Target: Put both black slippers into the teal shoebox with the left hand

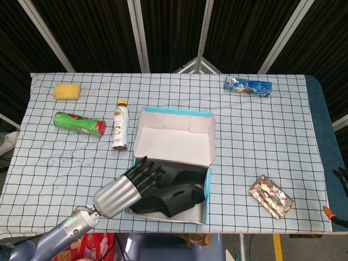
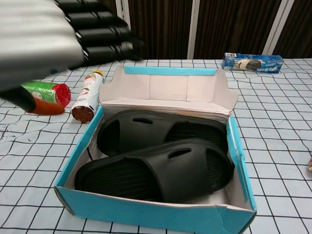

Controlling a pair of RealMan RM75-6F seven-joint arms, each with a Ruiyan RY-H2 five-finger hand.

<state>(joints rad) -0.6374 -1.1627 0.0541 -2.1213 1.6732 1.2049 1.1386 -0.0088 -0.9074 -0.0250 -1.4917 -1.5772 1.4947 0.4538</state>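
Two black slippers lie side by side inside the teal shoebox [image 2: 158, 213] [image 1: 130, 187]. The near slipper [image 2: 161, 170] [image 1: 174, 199] partly overlaps the far slipper [image 2: 156, 129] [image 1: 179, 174]. The box's white lid [image 1: 174, 138] stands open at the back. My left hand [image 1: 128, 187] [image 2: 48, 34] hovers above the box's left edge, empty, with its dark fingers [image 1: 145, 169] stretched out and apart. It touches neither slipper. My right hand shows only at the right edge of the head view.
A white drink bottle [image 1: 119, 125] and a green can [image 1: 79, 123] lie left of the box, a yellow sponge [image 1: 67, 91] at the far left. A blue packet [image 1: 248, 85] lies at the back right, a foil snack pack [image 1: 271, 196] at the right front.
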